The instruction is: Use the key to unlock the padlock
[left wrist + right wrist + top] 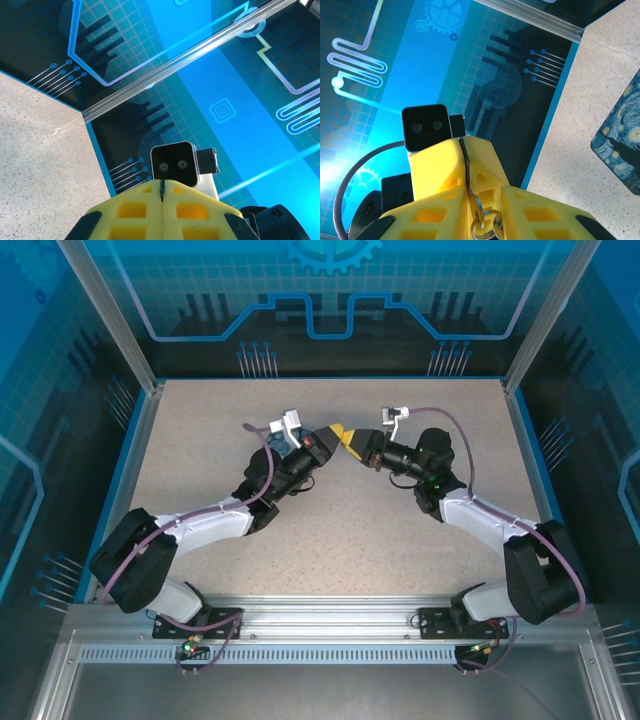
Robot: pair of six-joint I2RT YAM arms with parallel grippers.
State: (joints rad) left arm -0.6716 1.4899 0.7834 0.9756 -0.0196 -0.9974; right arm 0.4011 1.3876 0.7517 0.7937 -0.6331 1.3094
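From above, the left gripper (330, 433) and right gripper (347, 442) meet tip to tip over the far middle of the tabletop (330, 540).

The left wrist view shows its yellow fingers pressed together on a dark sliver, seemingly the key (161, 189).

In the right wrist view, the fingers are partly open, with metal rings (485, 222) between them. A patterned box (620, 145) lies to the right. I cannot make out the padlock.

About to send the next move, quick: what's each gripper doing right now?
Left gripper: jaws closed; whether they hold anything cannot be told.
Right gripper: jaws partly open, with metal rings between them.
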